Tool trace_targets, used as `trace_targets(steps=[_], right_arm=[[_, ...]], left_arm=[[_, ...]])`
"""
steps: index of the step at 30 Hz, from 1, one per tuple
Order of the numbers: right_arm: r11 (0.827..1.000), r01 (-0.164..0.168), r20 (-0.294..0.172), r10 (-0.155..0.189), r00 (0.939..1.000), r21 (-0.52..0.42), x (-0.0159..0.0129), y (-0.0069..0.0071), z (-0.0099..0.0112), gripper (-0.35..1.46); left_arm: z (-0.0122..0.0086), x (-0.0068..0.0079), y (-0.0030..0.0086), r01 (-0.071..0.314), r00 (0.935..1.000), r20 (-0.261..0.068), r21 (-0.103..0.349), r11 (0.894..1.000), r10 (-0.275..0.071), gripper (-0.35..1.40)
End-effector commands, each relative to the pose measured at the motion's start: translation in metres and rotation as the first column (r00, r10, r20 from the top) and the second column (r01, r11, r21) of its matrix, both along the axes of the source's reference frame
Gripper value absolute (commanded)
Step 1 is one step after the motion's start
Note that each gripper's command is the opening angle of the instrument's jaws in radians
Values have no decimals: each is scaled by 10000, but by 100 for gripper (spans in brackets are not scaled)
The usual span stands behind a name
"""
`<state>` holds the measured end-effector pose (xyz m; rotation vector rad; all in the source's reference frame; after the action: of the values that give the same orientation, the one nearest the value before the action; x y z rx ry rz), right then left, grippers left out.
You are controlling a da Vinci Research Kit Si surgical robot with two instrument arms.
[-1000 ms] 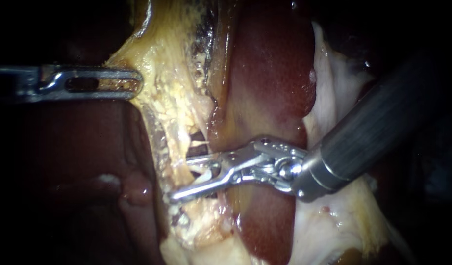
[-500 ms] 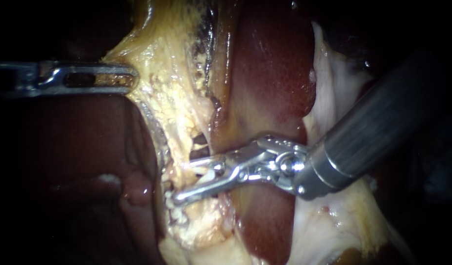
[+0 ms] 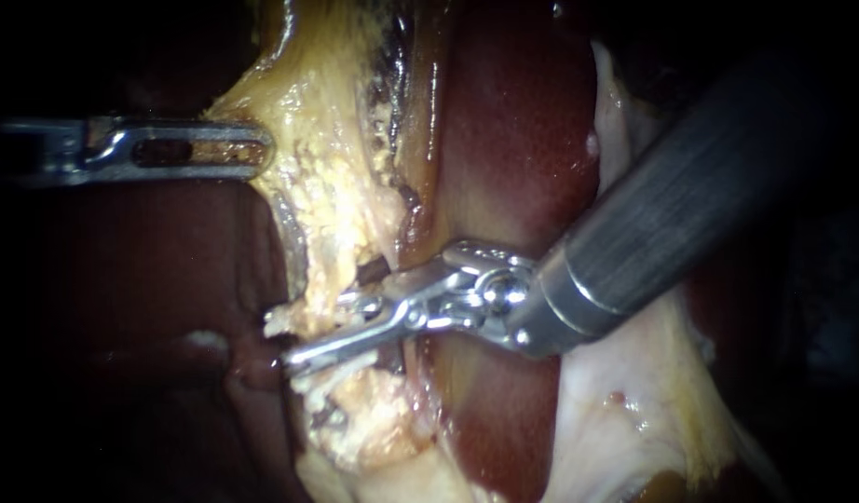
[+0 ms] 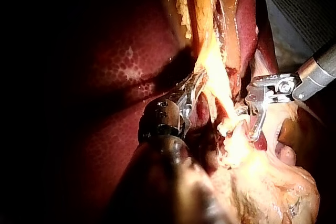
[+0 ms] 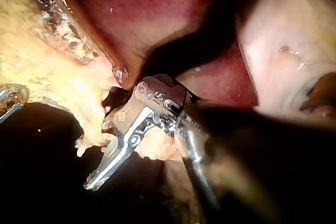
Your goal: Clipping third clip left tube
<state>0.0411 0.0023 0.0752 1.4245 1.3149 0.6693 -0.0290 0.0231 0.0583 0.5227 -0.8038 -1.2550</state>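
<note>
Left wrist view, mottled liver (image 4: 115, 72), glistening (darkness around)

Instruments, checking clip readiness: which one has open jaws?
The right instrument, entering from upper right: jaws apart around yellowish tissue. The left instrument is shut on that tissue.

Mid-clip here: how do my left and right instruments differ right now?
Left instrument lies level, high on the fatty tissue; right instrument slants down from the upper right, lower on it. Left pincer is shut on the tissue's edge; right pincer stands open, tissue in its gap. Left shows a slotted flat tip; right shows slimmer prongs on a thick dark shaft. Both are bright metal at the tip.
</note>
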Motion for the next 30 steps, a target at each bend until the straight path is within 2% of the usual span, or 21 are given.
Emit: trace_targets(steps=[1, 8, 16, 23, 24, 25, 27, 28, 29, 30], right_arm=[[10000, -90, 68, 89, 9999, 23, 1, 3, 1, 51], [9985, -425, 475, 408, 9980, 350, 1, 17, 9, 51], [9934, -990, 900, 937, 9915, 572, -5, 44, 3, 50], [9920, -1121, 1020, 1059, 9891, 573, -9, 51, 11, 41], [9920, -1125, 1029, 1062, 9890, 571, -10, 52, 12, 38], [9920, -1129, 1041, 1066, 9888, 568, -11, 52, 13, 26], [9912, -1196, 1087, 1129, 9876, 568, -14, 52, 15, -24], [9910, -1215, 1098, 1148, 9873, 564, -14, 52, 15, -35], [9913, -1203, 1119, 1138, 9872, 539, -16, 51, 14, -35], [9916, -1222, 1388, 1152, 9836, 427, -16, 51, 14, -35]], left_arm=[[-1, 0, 0, 8, 10000, -9, 7, 10000, -8, -35], [-5, -3, -2, -2, 10000, 12, 33, 10000, 2, -35], [-5, -4, -2, -14, 10000, 28, 46, 10000, 14, -35], [-6, -4, -3, -9, 10000, 25, 46, 10000, 9, -35], [-6, -4, -3, -10, 10000, 25, 46, 10000, 10, -35], [-6, -4, -3, -10, 10000, 25, 46, 10000, 9, -35], [-6, -4, -3, -10, 10000, 25, 46, 10000, 10, -35], [-6, -4, -3, -12, 10000, 26, 46, 10000, 12, -35], [-6, -4, -3, -12, 10000, 26, 46, 10000, 12, -35], [-6, -4, -3, -12, 10000, 26, 46, 10000, 12, -35]])
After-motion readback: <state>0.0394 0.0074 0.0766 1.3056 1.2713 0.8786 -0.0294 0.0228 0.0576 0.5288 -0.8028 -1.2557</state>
